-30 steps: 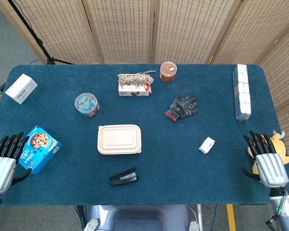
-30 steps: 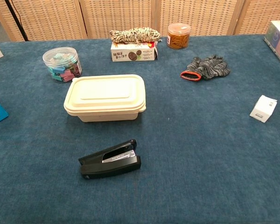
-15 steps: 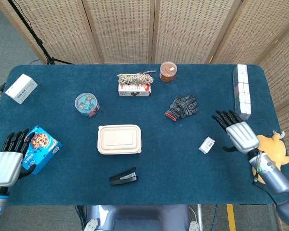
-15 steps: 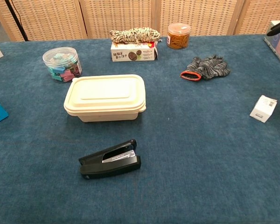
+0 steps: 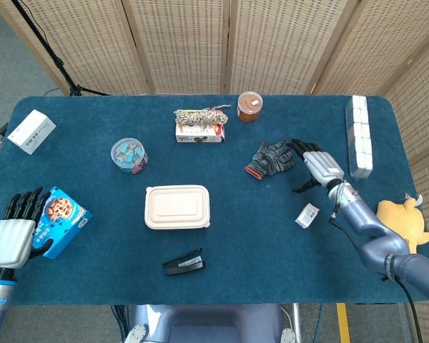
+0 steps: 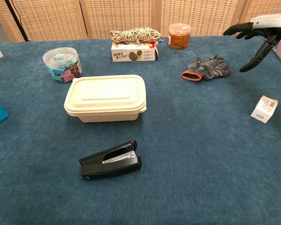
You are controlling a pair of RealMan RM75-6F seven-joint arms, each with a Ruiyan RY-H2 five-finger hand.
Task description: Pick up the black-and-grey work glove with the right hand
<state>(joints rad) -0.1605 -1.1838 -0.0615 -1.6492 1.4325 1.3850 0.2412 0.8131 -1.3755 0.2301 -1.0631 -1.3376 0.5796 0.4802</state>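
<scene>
The black-and-grey work glove (image 5: 270,158) (image 6: 206,67) with a red cuff lies flat on the blue table, right of centre. My right hand (image 5: 316,163) (image 6: 259,32) hovers just to its right and above it, fingers spread and empty, fingertips near the glove's finger end. My left hand (image 5: 13,229) rests open at the table's near left edge, beside a blue snack box (image 5: 58,221). The chest view does not show the left hand.
A small white box (image 5: 307,214) (image 6: 264,108) lies near the right forearm. A beige lidded container (image 5: 177,206), a black stapler (image 5: 184,263), a clip tub (image 5: 129,155), a box under a yarn bundle (image 5: 199,124), a rubber-band jar (image 5: 249,106) and a tall carton (image 5: 359,136) stand around.
My right hand has swung from the table's near right edge forward and leftward, arriving beside the glove. The left hand has barely shifted. The glove has not moved.
</scene>
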